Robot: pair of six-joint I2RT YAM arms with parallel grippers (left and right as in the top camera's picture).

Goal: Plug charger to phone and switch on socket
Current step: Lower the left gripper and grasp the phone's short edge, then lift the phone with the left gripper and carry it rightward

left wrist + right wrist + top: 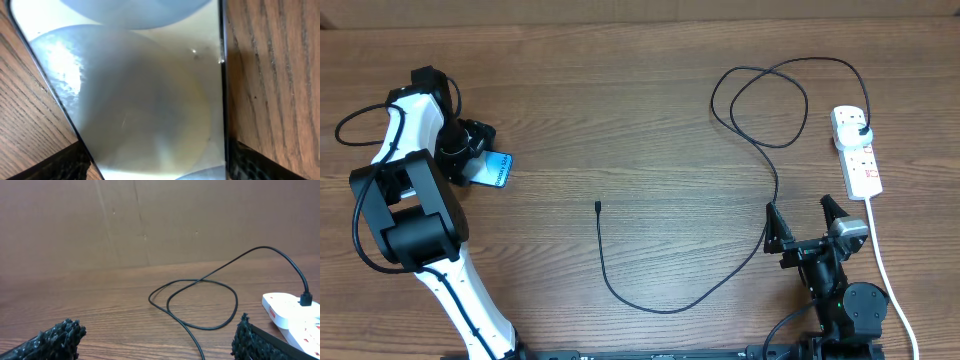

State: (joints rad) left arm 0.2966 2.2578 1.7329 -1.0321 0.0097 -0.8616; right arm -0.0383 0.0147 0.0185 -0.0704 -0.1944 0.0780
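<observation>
The phone (498, 170), with a light blue screen, is at the left of the table and fills the left wrist view (140, 100). My left gripper (478, 162) (157, 167) is closing on it, with a finger at each long edge. The charger (660, 308) is a thin black cable. Its connector tip (598, 207) lies free mid-table and its plug (863, 130) sits in the white socket strip (861, 168). My right gripper (804, 222) (157, 340) is open and empty. The cable (200, 282) runs past its left finger, and the socket (287, 311) is to its right.
The socket's thick white cord (888, 275) runs down the right side past the right arm to the front edge. The charger cable makes a loose double loop (760, 100) at the back right. A brown wall (150, 220) stands behind the table.
</observation>
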